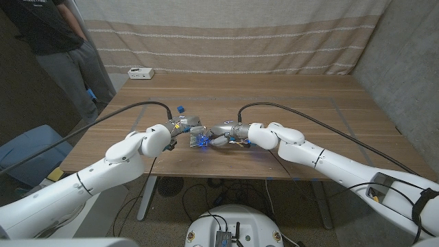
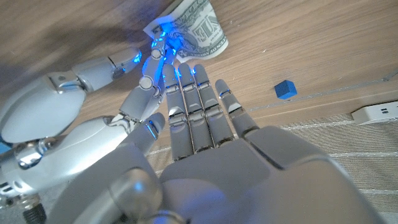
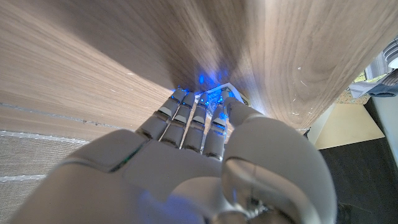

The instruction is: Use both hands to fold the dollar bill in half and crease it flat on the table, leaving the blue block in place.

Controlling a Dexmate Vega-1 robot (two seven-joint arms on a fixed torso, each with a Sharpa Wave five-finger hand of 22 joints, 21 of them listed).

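The wooden table (image 1: 309,116), with its long straight grain, lies under both hands near its front edge. Behind it hangs a beige striped cloth (image 1: 226,34), and a person in dark clothes (image 1: 62,48) stands at the far left corner. A white boxy device (image 1: 140,73) sits at the table's far edge, well beyond the left hand. The left hand (image 1: 184,129) and right hand (image 1: 221,132) are close together over the dollar bill (image 2: 198,31), lit blue by the fingers' lights. The right hand's fingers rest on the paper and the left hand's hover over it, extended and close together; whether the right hand actually pinches it I cannot tell. The bill's printed word "ONE" is partly readable. The small blue block (image 2: 285,89) stands just beyond the left hand, apart from the bill.
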